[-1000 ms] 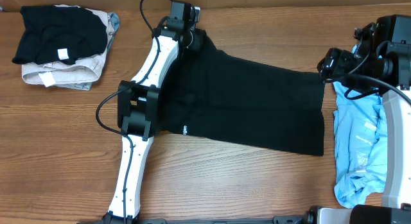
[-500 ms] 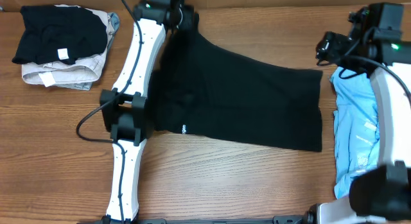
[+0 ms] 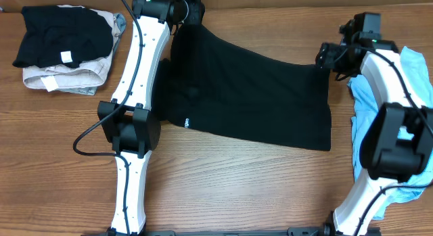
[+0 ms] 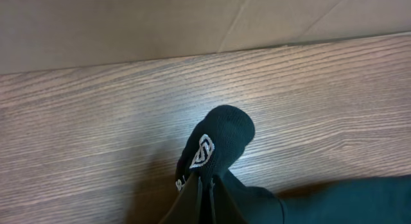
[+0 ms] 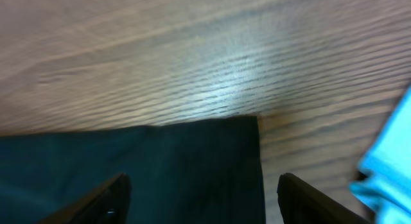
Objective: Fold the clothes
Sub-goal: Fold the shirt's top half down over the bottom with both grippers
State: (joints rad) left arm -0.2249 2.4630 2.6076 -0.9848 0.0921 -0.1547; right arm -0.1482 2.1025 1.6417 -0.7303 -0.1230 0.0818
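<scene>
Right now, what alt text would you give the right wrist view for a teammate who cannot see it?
The right gripper hangs open over a corner of the black garment, its fingers wide apart. The garment lies partly on the wooden table, and an edge of the light blue T-shirt shows at the right.

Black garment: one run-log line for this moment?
left gripper: shut on black garment corner | right gripper: open above opposite corner | black garment: spread out | light blue T-shirt: right edge

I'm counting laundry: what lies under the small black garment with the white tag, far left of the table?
A beige garment with a white label, plus a grey-blue edge peeking out. Anything deeper in the stack is covered.
</scene>
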